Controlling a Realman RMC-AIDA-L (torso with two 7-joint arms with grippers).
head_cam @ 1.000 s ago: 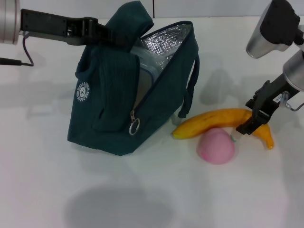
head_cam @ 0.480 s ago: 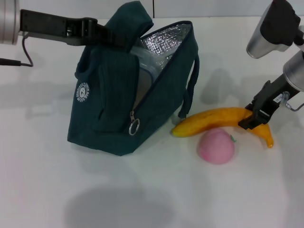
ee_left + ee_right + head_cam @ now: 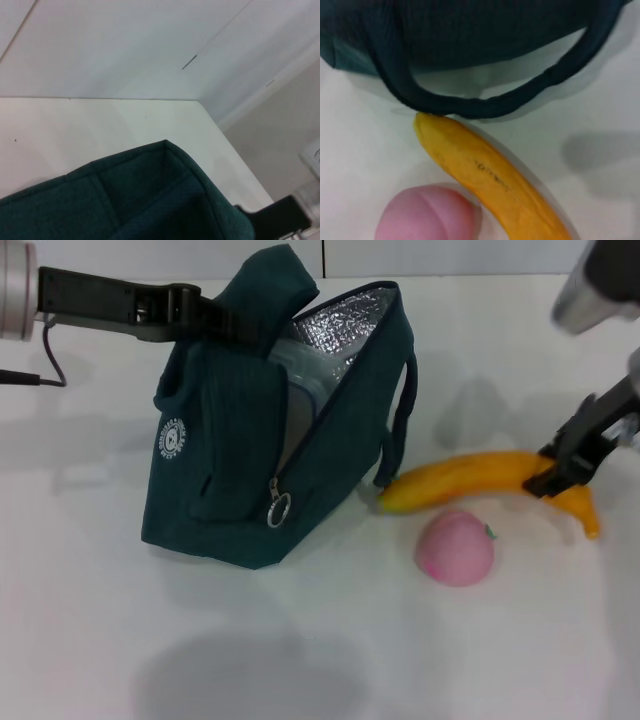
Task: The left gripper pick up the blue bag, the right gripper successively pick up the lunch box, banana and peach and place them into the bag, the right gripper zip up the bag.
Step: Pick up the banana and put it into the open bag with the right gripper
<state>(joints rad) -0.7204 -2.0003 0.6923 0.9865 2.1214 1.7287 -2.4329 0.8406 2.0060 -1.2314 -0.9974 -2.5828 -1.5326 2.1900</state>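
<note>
White table (image 3: 300, 660), gripped banana (image 3: 470, 480)

I see the blue bag (image 3: 270, 430) standing left of centre on the table (image 3: 300, 660), lunch box (image 3: 305, 375) inside it. Right of it lies the banana (image 3: 480, 482), its tip by the bag's handle (image 3: 400, 415); the peach (image 3: 455, 548) sits just before the banana.
</note>
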